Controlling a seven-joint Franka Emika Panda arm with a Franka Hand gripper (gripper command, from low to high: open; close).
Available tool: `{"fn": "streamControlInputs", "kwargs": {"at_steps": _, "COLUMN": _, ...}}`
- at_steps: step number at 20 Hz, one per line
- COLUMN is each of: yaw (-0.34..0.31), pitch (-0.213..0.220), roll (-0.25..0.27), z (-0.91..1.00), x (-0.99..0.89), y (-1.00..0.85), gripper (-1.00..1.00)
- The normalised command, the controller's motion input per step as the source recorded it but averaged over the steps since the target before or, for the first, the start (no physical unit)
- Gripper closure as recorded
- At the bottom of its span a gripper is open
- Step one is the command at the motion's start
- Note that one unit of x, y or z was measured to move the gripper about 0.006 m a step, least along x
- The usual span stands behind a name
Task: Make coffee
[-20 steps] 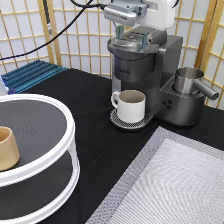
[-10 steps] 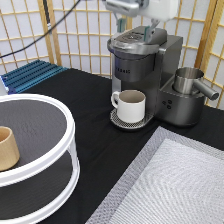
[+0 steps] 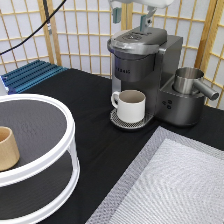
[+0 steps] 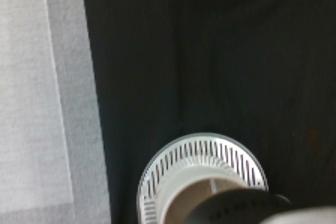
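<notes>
So the claw (image 3: 130,19) hangs right at the exterior view's top, straight above the closed lid (image 3: 137,36) of the dark grey pod coffee machine (image 3: 142,70). It's clear of the lid, not touching it. Its two fingers look spread apart, and I can't see anything pinched between them. The coffee pod doesn't show in either view: not in the claw, not on the black worktop (image 3: 90,100), not on the grey mat (image 3: 175,185). My guess is it's already inside the machine under that shut lid, but that's a guess and I can't confirm it. So the relation that matters is purely vertical, with the brewer head directly below the claw. The white mug (image 3: 131,105) is parked upright on the round slotted drip tray (image 3: 120,122) under the spout, and the wrist view looks down on the same tray (image 4: 202,165). A steel pitcher (image 3: 189,80) sits on the machine's right side, and a tan wooden cup (image 3: 7,148) stands on the white two-tier round rack (image 3: 60,115), well apart at the exterior view's left.
</notes>
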Motion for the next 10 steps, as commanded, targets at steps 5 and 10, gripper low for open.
{"fn": "streamControlInputs", "kwargs": {"at_steps": 5, "yaw": 0.0, "pitch": 0.0, "roll": -0.062, "z": -0.26, "x": -0.17, "y": 0.13, "gripper": -1.0}}
{"fn": "streamControlInputs", "kwargs": {"at_steps": 10, "yaw": 0.0, "pitch": -0.012, "roll": -0.087, "z": -0.27, "x": -0.15, "y": 0.1, "gripper": -1.0}}
